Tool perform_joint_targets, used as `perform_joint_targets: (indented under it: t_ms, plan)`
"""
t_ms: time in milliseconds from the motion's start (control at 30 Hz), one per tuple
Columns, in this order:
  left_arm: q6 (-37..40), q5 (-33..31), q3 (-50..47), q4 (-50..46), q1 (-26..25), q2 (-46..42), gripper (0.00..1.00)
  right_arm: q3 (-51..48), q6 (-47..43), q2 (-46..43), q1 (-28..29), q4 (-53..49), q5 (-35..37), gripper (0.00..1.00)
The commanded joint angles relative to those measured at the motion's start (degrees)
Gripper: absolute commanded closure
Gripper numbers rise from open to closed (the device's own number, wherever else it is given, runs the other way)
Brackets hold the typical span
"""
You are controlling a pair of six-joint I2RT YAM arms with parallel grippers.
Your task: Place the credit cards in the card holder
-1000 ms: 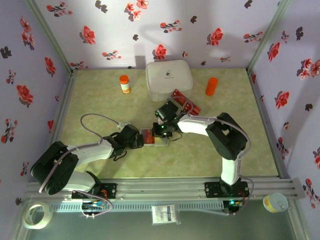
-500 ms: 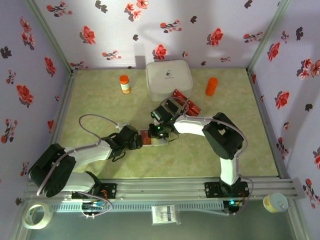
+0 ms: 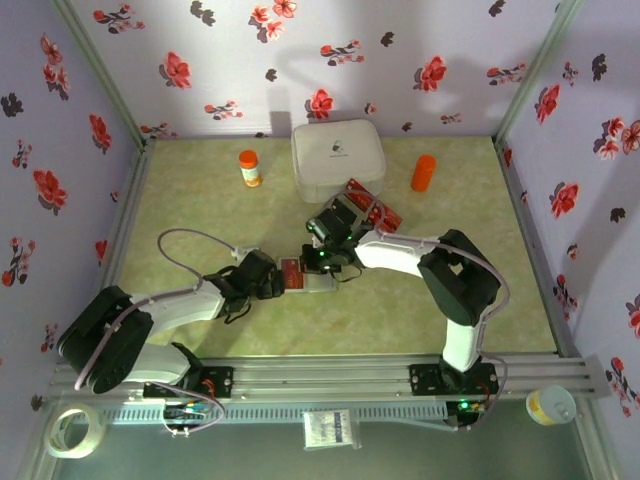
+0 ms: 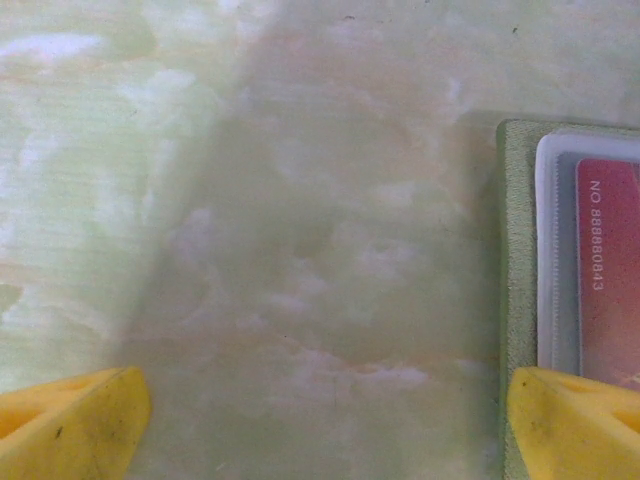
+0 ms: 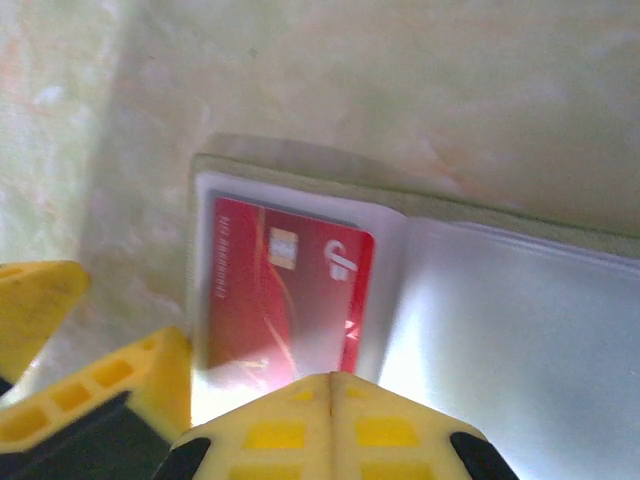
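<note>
- Card holder [image 3: 322, 284]: 1 olive-green wallet, lying open and flat on the table [image 3: 200, 210] at the centre of the top view. The right wrist view shows its clear inner sleeves, face up.
- Red card [image 5: 285, 290]: 1 card seated inside the holder's left-hand sleeve, upper left of the right wrist view.
- Credit cards [image 3: 368, 205]: a loose cluster of red and dark cards, right of centre and up, just below the white box [image 3: 338, 155]. They are well apart from the holder, and the exact count is not readable.
- Right gripper [image 5: 330, 420]: fingers clenched together, with nothing visible between them. The tips sit at the lower edge of the red card.
- Left gripper [image 4: 320, 430]: released, jaws spread wide and holding nothing. 1 fingertip [image 4: 575, 420] overlaps the holder's green border, at the lower right of the left wrist view.
- Progress, as judged: 1 card looks stowed and the loose cluster is yet to be fetched, so the job is at an early stage.
</note>
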Motion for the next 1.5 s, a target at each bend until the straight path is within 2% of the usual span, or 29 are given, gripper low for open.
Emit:
perform_joint_targets:
  t_ms: [0,700,1133,1467]
  plan:
    - [-1.56,-0.98,-2.41,-3.80,0.55,1.85,0.06,-1.21,0.75,0.62,-0.27,0.93,0.85,0.99]
    - [-1.64,-0.91,-2.51,-3.79,0.55,1.21,0.06,1.78,1.18,5.33,1.60,1.14,-0.38,1.00]
    - [-1.58,-0.07,1.88,-8.17,1.34,-4.42,0.03,1.54,1.80,4.49,1.78,1.25,0.11,0.99]
    - [-1.98,2.78,4.30,-7.65,1.32,-5.16,0.03,1.71,1.46,2.50,1.58,0.58,0.76,0.98]
